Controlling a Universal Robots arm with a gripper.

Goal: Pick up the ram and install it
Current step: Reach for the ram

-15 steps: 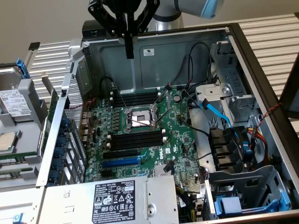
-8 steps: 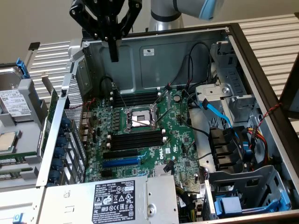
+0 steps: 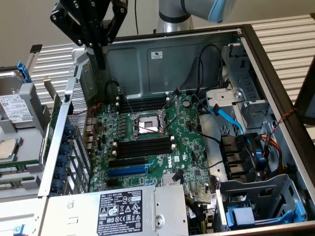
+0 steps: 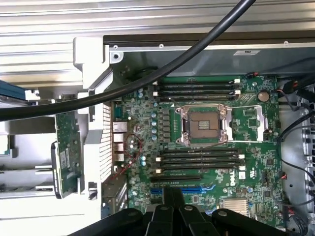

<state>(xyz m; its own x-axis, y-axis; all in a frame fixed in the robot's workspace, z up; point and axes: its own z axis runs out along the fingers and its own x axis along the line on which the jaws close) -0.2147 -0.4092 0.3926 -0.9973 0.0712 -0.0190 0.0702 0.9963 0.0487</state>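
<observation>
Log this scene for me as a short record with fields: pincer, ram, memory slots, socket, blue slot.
pincer: shut, empty, above the case corner at the exterior view's left
ram: green stick on edge outside the case, beside its perforated wall; not yet picked up
memory slots: black, no stick seated, on both sides of the socket
processor socket: metal-framed, mid-motherboard
blue slot: empty, next to the black slots

Green ram [image 4: 66,142] (pale label) beside case [image 4: 91,55]
</observation>
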